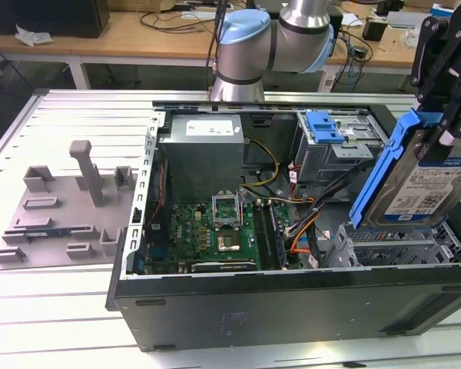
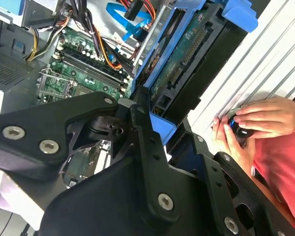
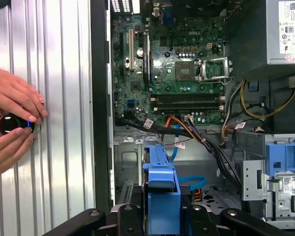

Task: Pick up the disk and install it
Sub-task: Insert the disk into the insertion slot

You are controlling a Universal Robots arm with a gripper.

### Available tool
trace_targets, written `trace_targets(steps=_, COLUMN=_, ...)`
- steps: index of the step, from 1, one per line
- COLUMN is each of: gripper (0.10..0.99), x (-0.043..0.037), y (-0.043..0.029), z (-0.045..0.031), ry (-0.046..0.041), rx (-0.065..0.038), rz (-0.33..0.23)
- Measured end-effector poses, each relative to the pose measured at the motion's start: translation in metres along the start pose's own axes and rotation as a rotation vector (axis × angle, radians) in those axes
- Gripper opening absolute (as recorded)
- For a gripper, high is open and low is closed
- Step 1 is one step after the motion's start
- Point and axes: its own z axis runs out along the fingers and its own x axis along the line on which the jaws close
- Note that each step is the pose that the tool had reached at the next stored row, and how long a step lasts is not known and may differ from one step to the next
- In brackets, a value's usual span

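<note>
Pickup done, 1 step left: claw (image 1: 446,129) clamped on the disk (image 1: 422,184), which hangs tilted, uninstalled, with the computer case (image 1: 292,304) below the claw.

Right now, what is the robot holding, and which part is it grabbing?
The disk, tilted above the open computer, with its upper end clamped between the jaws.
</note>
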Motion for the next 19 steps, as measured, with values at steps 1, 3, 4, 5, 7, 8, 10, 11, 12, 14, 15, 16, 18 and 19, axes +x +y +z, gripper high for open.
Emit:
trace_targets(steps=1, gripper=0.369, x=-0.0001, y=0.0, z=0.0006, ry=-0.0001, rx=0.0, rz=-0.001)
trace_targets(steps=3, gripper=0.369, x=-0.0005, y=-0.0001, z=0.0015, ry=-0.0002, rx=0.0, rz=-0.018)
trace_targets(steps=4, gripper=0.369, x=-0.0009, y=-0.0001, z=0.0017, ry=0.0, rx=0.0, rz=-0.027)
trace_targets(steps=5, gripper=0.369, x=-0.0012, y=-0.0001, z=0.002, ry=-0.0001, rx=0.0, rz=-0.038)
trace_targets(steps=7, gripper=0.369, x=-0.0013, y=-0.0001, z=0.0026, ry=-0.0001, rx=0.0, rz=-0.057)
trace_targets(steps=8, gripper=0.369, x=-0.0013, y=0.0, z=0.003, ry=0.0, rx=-0.001, rz=-0.057)
trace_targets(steps=10, gripper=0.369, x=-0.0013, y=0.0, z=0.0043, ry=0.0, rx=-0.001, rz=-0.057)
trace_targets(steps=11, gripper=0.369, x=-0.0013, y=-0.0001, z=0.005, ry=0.0001, rx=-0.001, rz=-0.057)
trace_targets(steps=12, gripper=0.369, x=-0.0014, y=-0.0001, z=0.0054, ry=0.0001, rx=-0.001, rz=-0.056)
trace_targets(steps=14, gripper=0.369, x=-0.0013, y=-0.0001, z=0.0068, ry=0.0, rx=-0.001, rz=-0.055)
trace_targets(steps=15, gripper=0.369, x=-0.0014, y=-0.0001, z=0.0072, ry=0.0, rx=-0.001, rz=-0.054)
trace_targets(steps=16, gripper=0.369, x=-0.0014, y=-0.0001, z=0.0075, ry=0.0, rx=-0.001, rz=-0.053)
trace_targets(steps=18, gripper=0.369, x=-0.0014, y=-0.0003, z=0.0085, ry=0.0, rx=-0.001, rz=-0.05)
trace_targets(steps=19, gripper=0.369, x=-0.0014, y=-0.0004, z=0.0089, ry=0.0, rx=-0.001, rz=-0.049)
